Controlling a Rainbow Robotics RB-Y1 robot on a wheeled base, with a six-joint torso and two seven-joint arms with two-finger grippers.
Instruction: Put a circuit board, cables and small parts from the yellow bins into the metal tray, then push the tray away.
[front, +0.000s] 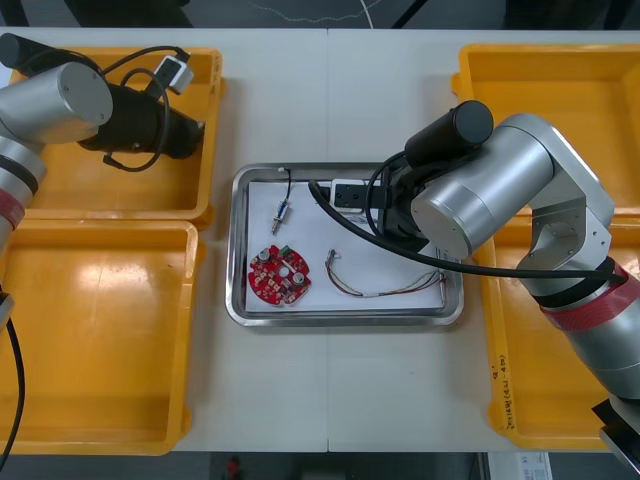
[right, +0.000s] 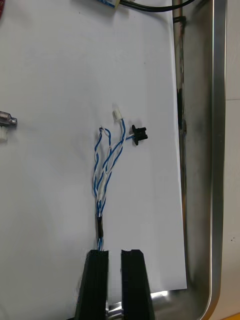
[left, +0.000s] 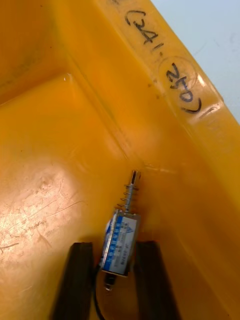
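Tray (front: 237, 250), white-lined, sits mid-table between 4 bins (front: 100, 190), 2 per side. Black marker on the far-left bin (left: 50, 150) wall reads "(34", then a circled figure too scrawled to read. The tray holds 1 red board (front: 280, 273) near left, 1 part (front: 281, 212) far left and 1 blue-white cable (right: 107, 165) in its right half. The right arm bends in over that half; the right gripper (right: 115, 252) hangs low, jaws nearly together, slit bare, the cable's bound end at 1 fingertip (right: 98, 255). The left arm stretches across the far-left bin, where the left gripper (left: 115, 245) is closing on 1 bin part (left: 120, 235), its blue label unreadable.
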